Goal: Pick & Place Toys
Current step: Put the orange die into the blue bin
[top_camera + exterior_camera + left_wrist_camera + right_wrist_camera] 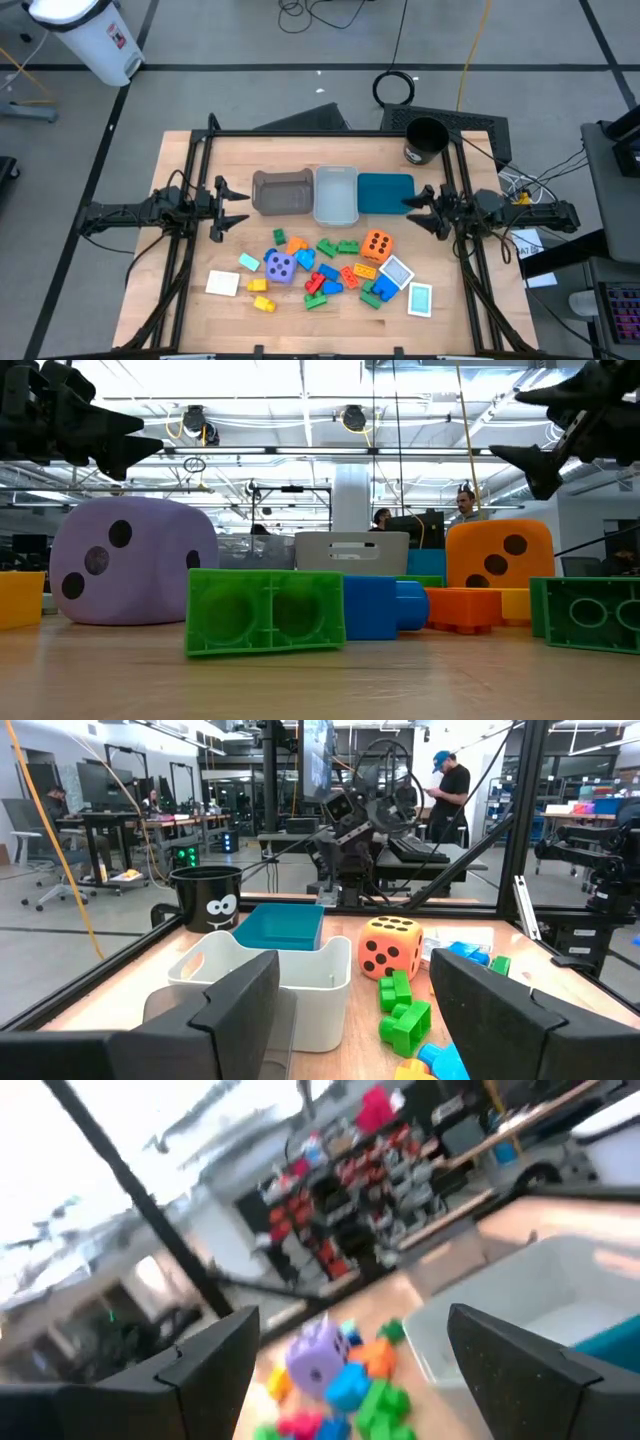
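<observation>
High view: left gripper (228, 208) and right gripper (418, 208) both hang wide and empty at either end of the bin row, toys (325, 268) all loose on the table just in front of them (likely a ready pose, nothing picked yet). Left wrist view: grey bin (215, 1010), clear bin (265, 975) and teal bin (285, 925) ahead of the fingers look empty. Right wrist view: purple cube (315, 1355) lies beyond the spread fingers.

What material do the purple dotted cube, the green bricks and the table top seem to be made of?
Purple dotted cube: probably soft foam or matte plastic; rounded edges, dull surface without glare.
Green bricks: hard, slightly glossy plastic; moulded round sockets, sharp edges.
Table top: light wood, likely plywood; visible grain, satin finish.
</observation>
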### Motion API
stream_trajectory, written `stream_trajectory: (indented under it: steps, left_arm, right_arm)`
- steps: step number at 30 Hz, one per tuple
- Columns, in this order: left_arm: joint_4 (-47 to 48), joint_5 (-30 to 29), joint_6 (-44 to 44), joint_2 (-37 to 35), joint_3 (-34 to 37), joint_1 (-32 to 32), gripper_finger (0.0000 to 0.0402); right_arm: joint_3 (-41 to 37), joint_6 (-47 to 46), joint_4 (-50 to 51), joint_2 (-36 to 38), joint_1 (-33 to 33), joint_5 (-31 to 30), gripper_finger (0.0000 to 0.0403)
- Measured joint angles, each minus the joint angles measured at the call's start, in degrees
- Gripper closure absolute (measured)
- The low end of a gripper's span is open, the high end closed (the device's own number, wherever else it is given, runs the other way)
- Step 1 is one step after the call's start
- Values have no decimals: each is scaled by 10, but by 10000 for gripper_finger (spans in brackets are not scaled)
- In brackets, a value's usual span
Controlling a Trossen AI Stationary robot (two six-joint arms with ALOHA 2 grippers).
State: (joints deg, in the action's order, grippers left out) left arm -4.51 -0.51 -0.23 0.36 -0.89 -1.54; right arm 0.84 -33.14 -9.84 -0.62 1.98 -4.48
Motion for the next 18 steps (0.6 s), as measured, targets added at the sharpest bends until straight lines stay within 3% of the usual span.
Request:
stream_trajectory:
  steps: [6,13,18]
  left_arm:
    - [0,0,0,0,0,0,133]
    - [0,0,0,0,0,0,133]
    - [0,0,0,0,0,0,133]
  right_arm:
    - [0,-4,-82,0,0,-4,90]
    - [0,-19,-120,-10,0,-82,90]
    - [47,-54,-120,-98,35,-41,79]
